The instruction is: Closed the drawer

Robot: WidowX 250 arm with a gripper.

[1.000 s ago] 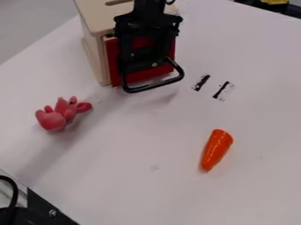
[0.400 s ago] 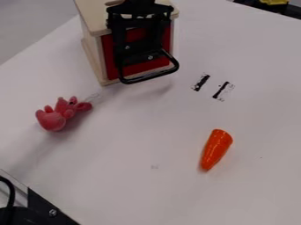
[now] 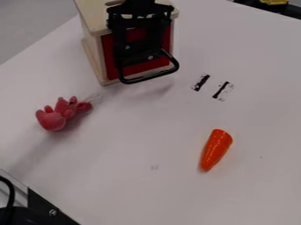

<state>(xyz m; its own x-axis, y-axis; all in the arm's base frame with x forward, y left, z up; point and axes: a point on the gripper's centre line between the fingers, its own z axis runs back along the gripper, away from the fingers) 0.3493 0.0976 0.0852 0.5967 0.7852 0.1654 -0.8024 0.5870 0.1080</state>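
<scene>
Camera view: behind the spread fingers of the black gripper (image 3: pixel 138 52), the red-fronted wooden drawer (image 3: pixel 137 34) was seen nearly flush but could be tugged open if its curved black handle (image 3: pixel 150 76), just below the fingertips, were snagged during withdrawal.

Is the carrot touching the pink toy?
No, bare table lies between the carrot and the pink toy.
</scene>
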